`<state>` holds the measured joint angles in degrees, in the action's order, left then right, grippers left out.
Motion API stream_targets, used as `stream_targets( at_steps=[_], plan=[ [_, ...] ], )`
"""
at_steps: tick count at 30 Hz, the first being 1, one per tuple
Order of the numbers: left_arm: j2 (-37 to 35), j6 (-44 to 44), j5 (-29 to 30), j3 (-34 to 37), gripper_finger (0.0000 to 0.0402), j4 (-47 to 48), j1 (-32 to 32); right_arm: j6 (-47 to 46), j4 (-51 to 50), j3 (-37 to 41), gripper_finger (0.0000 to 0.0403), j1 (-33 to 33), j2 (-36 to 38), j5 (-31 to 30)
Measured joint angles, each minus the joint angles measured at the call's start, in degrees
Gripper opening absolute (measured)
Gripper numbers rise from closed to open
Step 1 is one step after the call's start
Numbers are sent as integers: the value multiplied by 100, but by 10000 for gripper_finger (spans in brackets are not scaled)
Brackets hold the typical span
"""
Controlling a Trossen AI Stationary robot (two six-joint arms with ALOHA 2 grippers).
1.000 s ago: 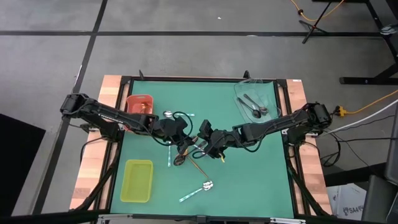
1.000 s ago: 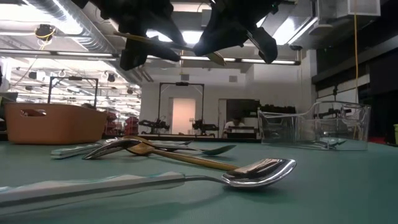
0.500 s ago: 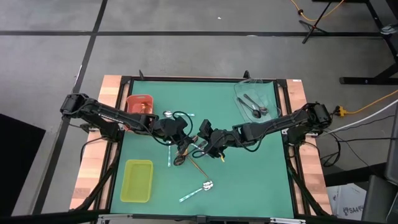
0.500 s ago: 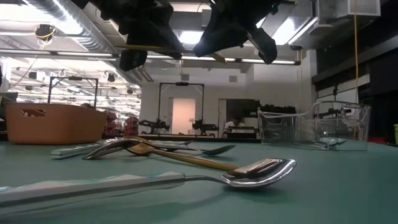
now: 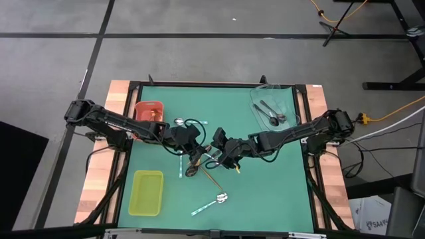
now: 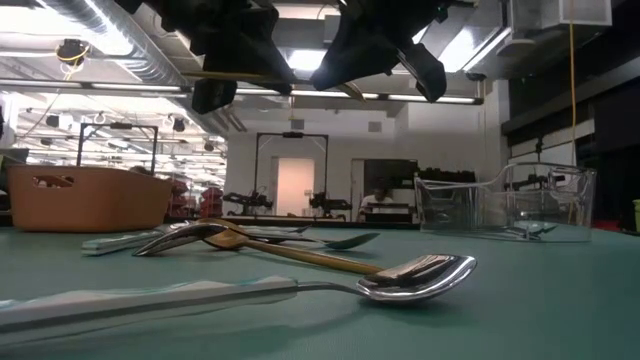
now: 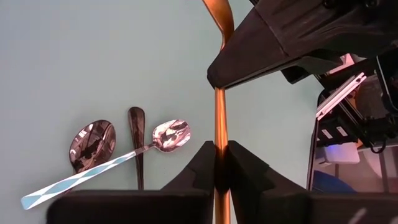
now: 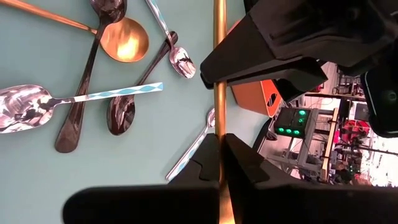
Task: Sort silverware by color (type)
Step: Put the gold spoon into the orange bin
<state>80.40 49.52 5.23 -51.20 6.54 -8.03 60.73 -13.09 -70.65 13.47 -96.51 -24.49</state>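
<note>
Both left gripper (image 7: 216, 163) and right gripper (image 8: 219, 155) are clamped on one copper spoon (image 7: 219, 115), mid-air handover. Its handle spans straight between them. Red tray (image 5: 149, 110) lies behind the left gripper, so left carries.

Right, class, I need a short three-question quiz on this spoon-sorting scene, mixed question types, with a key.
1. True or false: the left end effector and the right end effector are both shut on the same copper spoon, held above the table.
2. Multiple choice: the clear tray holds (A) dark spoons, (B) copper spoons, (C) nothing.
3. Short answer: what colour is the tray nearest the frontmost mint-handled spoon?

Key: 1 true; 2 A; 3 yellow-green.
</note>
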Motion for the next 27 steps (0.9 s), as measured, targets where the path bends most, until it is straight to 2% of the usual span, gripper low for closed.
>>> stream_targets(
  at_steps=[10,20,27],
  plan=[
    [0,-11,-2,0,22,-6,28,0,-1,0,7,0,0,3],
    [-2,-16,-4,0,21,18,225,-101,1,-2,110,0,0,10],
    [-58,-177,-2,0,21,264,636,-754,-54,-2,127,7,0,8]
  ],
)
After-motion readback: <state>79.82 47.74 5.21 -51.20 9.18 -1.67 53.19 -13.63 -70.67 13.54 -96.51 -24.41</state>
